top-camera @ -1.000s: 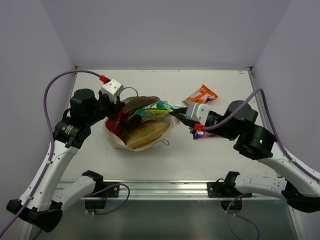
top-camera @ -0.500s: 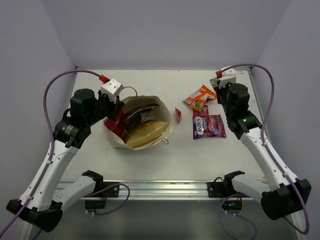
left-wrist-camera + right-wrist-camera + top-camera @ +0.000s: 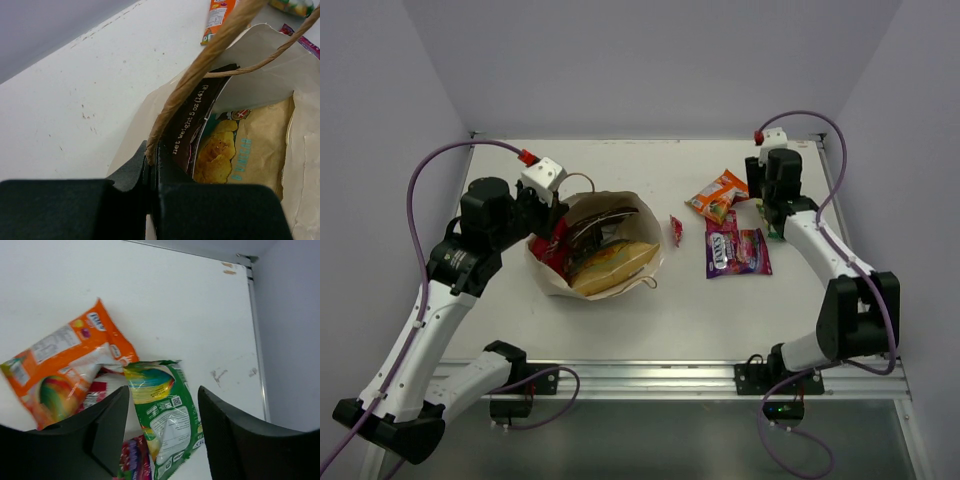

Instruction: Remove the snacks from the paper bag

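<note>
Bag clamped; green packet out.
Left end effector pinched on twisted-cord handle; crinkly brown packet and yellow packet half-hidden inside. Right end effector spread wide over the glossy green one on counter.

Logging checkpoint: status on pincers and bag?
Left pincer shut on brown cord handle of beige kraft paper bag. Right pincer open above green foil packet. Tan-yellow chip bag inside bag.

The paper bag was beige-tan, its cord handle brown. The tan-yellow packet bore teal lettering, the dark brown packet white print. Other snacks were an orange packet, a green packet, a magenta-purple packet and a red packet.
</note>
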Action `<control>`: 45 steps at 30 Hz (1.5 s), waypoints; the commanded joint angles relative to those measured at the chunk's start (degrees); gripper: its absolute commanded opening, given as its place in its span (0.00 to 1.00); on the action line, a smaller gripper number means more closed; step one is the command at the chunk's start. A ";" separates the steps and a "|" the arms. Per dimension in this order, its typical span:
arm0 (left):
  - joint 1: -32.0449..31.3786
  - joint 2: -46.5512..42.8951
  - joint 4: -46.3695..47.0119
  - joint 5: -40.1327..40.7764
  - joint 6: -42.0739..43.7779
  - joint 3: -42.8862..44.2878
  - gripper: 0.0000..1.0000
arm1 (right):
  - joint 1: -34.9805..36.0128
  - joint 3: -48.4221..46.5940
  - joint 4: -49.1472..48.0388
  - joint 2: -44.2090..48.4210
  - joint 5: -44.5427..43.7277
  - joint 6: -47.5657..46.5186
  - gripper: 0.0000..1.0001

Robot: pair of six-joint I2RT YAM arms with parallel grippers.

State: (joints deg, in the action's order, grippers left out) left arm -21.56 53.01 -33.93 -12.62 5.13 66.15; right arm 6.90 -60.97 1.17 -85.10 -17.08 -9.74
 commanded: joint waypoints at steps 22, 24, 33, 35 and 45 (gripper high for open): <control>-0.32 -0.10 0.54 0.23 -0.73 3.28 0.00 | 45.04 -21.45 22.11 6.45 39.15 -27.61 0.89; -0.32 -0.28 0.36 0.14 -0.73 3.37 0.00 | 45.66 -22.87 22.47 2.58 37.74 -29.28 0.89; -0.32 -0.54 0.36 -0.74 -0.64 3.46 0.00 | 45.84 -28.59 23.71 -8.50 33.00 -32.36 0.86; -0.32 -0.54 0.36 -0.82 -0.64 3.37 0.00 | 45.84 -29.55 23.61 -11.13 31.24 -32.27 0.83; -0.32 -0.81 0.53 0.14 -0.99 3.02 0.00 | 46.89 -32.28 26.78 -11.41 33.95 -32.19 0.06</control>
State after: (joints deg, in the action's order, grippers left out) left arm -21.56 53.19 -34.94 -12.49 5.10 67.05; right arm 52.82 -90.41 26.76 -99.37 15.73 -41.93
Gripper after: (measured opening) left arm 0.032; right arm 0.121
